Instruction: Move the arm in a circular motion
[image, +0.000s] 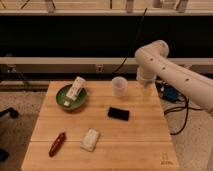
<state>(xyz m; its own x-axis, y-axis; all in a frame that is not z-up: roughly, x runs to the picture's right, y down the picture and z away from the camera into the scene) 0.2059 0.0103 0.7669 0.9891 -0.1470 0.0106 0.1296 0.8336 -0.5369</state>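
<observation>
The large glossy white arm (170, 72) reaches in from the right edge, over the table's (140, 140) far right corner. Its bulbous joint (152, 54) is high, above and to the right of a clear plastic cup (119, 86). A short segment hangs down from the joint. The gripper (146, 84) is at its lower end, just right of the cup and apart from it. It holds nothing that I can see.
A green bowl (64, 98) with a white packet (76, 88) stands at the table's back left. A black flat object (118, 113) lies mid-table, with a white packet (90, 139) and a red item (57, 144) at the front left. Cables and a blue box (171, 94) are on the floor to the right.
</observation>
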